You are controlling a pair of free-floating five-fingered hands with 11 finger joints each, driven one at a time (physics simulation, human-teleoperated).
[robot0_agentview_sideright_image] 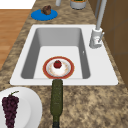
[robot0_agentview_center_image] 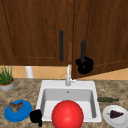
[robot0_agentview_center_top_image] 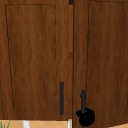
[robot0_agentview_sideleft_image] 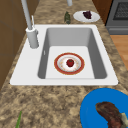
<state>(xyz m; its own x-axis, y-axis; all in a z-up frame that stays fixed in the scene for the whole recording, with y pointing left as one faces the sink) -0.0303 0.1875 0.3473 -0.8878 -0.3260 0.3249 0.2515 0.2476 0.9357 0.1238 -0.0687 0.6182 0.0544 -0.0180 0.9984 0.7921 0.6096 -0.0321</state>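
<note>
My right hand (robot0_agentview_center_image: 85, 65) is shut on the lower end of the dark handle (robot0_agentview_center_image: 83, 50) of the right cabinet door (robot0_agentview_center_image: 105, 37), which stands slightly ajar with its bottom edge slanting. The upper view shows the same right hand (robot0_agentview_center_top_image: 86, 117) on that handle (robot0_agentview_center_top_image: 83, 98). The left cabinet door (robot0_agentview_center_image: 35, 32) is closed, its handle (robot0_agentview_center_image: 61, 46) untouched. My left hand (robot0_agentview_center_image: 36, 116) hangs low by the sink's front left corner, beside a blue plate (robot0_agentview_center_image: 17, 110) with a piece of meat.
The white sink (robot0_agentview_sideleft_image: 63, 27) holds a red-rimmed plate (robot0_agentview_sideleft_image: 69, 63) with a small red fruit; in the front view a big red round shape (robot0_agentview_center_image: 67, 115) stands there. A faucet (robot0_agentview_center_image: 68, 77), potted plant (robot0_agentview_center_image: 6, 78), green bottle (robot0_agentview_sideright_image: 56, 100) and grape plate (robot0_agentview_center_image: 115, 115) stand around it.
</note>
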